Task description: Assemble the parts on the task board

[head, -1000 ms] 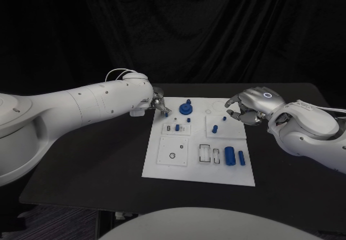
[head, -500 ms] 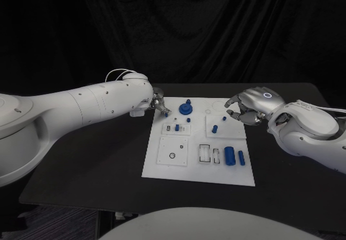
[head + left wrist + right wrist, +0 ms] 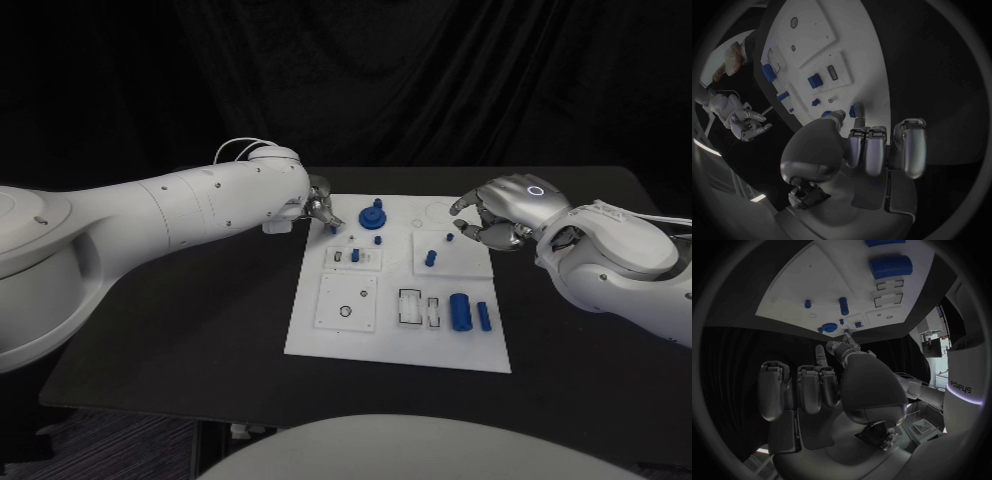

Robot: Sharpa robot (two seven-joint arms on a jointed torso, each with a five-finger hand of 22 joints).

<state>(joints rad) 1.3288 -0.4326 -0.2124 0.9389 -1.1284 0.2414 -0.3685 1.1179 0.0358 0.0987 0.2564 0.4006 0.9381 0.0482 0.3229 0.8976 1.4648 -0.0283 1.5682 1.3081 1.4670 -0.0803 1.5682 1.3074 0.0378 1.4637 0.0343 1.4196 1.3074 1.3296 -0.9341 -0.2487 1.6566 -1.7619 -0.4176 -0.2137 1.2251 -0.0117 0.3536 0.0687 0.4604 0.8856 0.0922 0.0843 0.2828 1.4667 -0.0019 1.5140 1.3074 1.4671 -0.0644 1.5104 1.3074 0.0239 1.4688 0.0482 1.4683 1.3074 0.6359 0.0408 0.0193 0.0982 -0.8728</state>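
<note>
The white task board [image 3: 397, 335] lies in the middle of the black table. My left hand [image 3: 312, 207] is at its far left corner and hovers just over a small blue peg [image 3: 333, 228] without holding it; the left wrist view shows that peg [image 3: 856, 110] at the fingertips [image 3: 859, 121]. A blue gear-like part [image 3: 372, 215] stands just beside it. My right hand [image 3: 498, 212] hovers at the board's far right edge with its fingers curled in and nothing seen in them. A short blue peg [image 3: 449, 238] stands just below its fingertips, and a taller blue peg [image 3: 430, 258] stands nearer the middle.
A large blue cylinder [image 3: 459, 311] and a slimmer blue bar [image 3: 483, 317] lie at the board's near right, next to rectangular slots [image 3: 413, 305]. A round hole [image 3: 343, 312] sits near left. Bare black table [image 3: 188, 330] surrounds the board.
</note>
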